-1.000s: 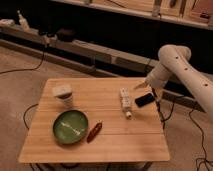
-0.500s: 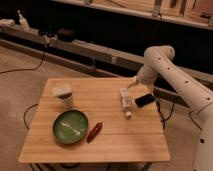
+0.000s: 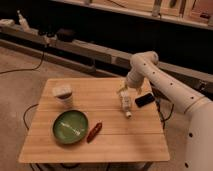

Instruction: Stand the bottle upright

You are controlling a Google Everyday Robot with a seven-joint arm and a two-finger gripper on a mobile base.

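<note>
While the bottle (image 3: 126, 103) lies flat, the gripper (image 3: 123, 91) hangs just above, fingers apart.

white arm (image 3: 172, 90) stretched out, elbow (image 3: 143, 63) bent up high, gripper (image 3: 123, 90) hanging low just past it, fingers spread wide

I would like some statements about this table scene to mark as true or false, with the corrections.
1. The bottle lies on its side on the table. True.
2. The gripper hangs over the green bowl. False: it hangs just above the bottle's far end.
3. The black phone lies close beside the bottle. True.
4. The red-brown object lies inside the green bowl. False: it lies on the table next to the bowl.
</note>
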